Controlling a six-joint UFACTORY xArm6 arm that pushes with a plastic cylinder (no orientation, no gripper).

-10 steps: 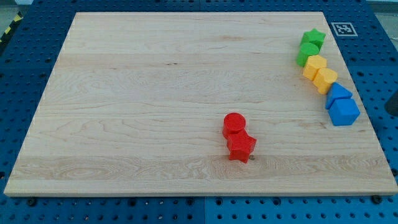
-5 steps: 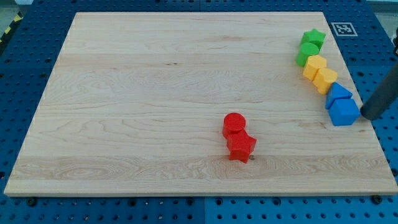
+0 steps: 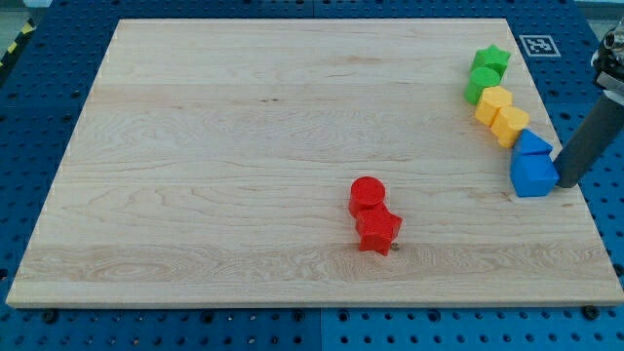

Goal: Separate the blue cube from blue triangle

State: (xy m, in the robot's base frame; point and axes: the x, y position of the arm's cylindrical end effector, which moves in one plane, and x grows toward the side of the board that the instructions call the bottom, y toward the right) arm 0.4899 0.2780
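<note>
The blue cube (image 3: 532, 175) sits near the board's right edge, touching the blue triangle (image 3: 532, 144) just above it. My tip (image 3: 565, 184) is at the cube's right side, touching it or nearly so. The dark rod slants up toward the view's right edge.
Above the triangle, a chain runs up the right side: two yellow blocks (image 3: 510, 125) (image 3: 492, 101), a green block (image 3: 481, 82) and a green star (image 3: 491, 59). A red cylinder (image 3: 368, 194) and red star (image 3: 378, 230) sit at bottom centre. The wooden board (image 3: 244, 146) lies on a blue pegboard.
My rod came in from the view's right edge and moved left up to the blue cube's right side. The cube has shifted slightly left.
</note>
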